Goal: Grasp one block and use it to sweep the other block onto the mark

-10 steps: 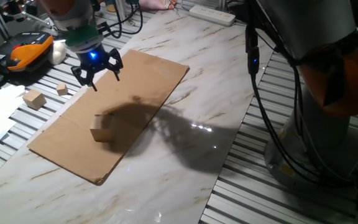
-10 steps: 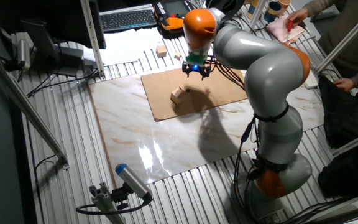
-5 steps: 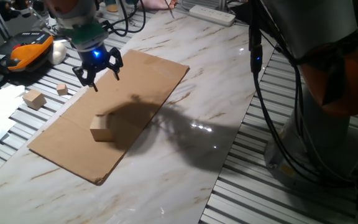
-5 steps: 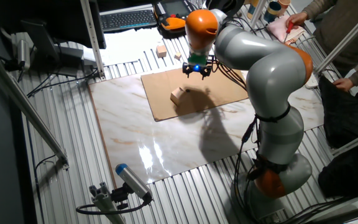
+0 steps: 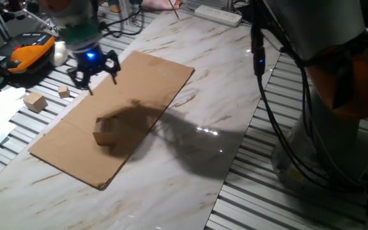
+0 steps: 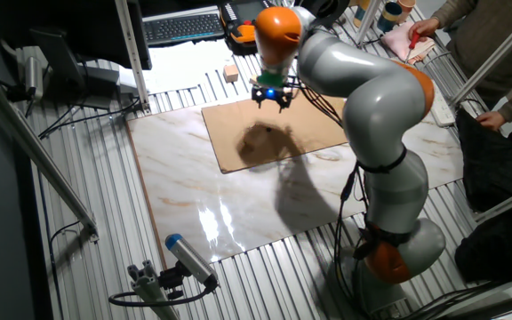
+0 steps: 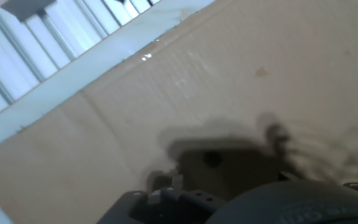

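The gripper (image 5: pixel 92 69), fingers spread and empty, hung upper left above the cardboard (image 5: pixel 152 80); the wooden block (image 5: pixel 104 132), likely light and rigid, invited a grasp across opposite flat faces.

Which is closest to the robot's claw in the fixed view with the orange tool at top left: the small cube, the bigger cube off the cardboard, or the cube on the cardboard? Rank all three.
From the gripper:
1. Small cube, just off the cardboard's edge, nearest.
2. Cube on the cardboard.
3. Bigger cube off the cardboard, on the slatted surface.
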Tool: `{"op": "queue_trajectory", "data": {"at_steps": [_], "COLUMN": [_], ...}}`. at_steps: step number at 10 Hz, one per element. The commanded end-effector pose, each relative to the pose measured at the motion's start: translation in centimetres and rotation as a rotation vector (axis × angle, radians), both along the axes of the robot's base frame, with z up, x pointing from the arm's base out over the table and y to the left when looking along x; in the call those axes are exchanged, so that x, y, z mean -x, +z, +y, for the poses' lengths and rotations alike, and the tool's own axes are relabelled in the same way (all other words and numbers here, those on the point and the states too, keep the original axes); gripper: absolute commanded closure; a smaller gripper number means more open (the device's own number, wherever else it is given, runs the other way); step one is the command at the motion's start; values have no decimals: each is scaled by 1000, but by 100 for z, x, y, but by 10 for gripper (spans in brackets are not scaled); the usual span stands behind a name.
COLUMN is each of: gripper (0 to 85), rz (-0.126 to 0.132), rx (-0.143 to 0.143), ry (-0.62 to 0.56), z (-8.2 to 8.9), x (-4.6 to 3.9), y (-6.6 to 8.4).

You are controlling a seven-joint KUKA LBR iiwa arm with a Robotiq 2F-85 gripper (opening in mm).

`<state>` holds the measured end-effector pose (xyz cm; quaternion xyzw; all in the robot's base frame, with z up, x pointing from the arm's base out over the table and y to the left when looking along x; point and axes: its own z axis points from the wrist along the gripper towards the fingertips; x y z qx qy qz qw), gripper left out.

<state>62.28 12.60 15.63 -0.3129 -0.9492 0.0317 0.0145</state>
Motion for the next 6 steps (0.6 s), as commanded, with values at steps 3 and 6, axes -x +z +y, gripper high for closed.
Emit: {"op": "queue_trajectory", "data": {"at_steps": [3, 6], "gripper": [170, 0], "rz": [-5, -11], "rx": [28, 47], "ry": [-111, -131], "z": [430, 424], "x": [19, 39], "y": [-113, -189]}}
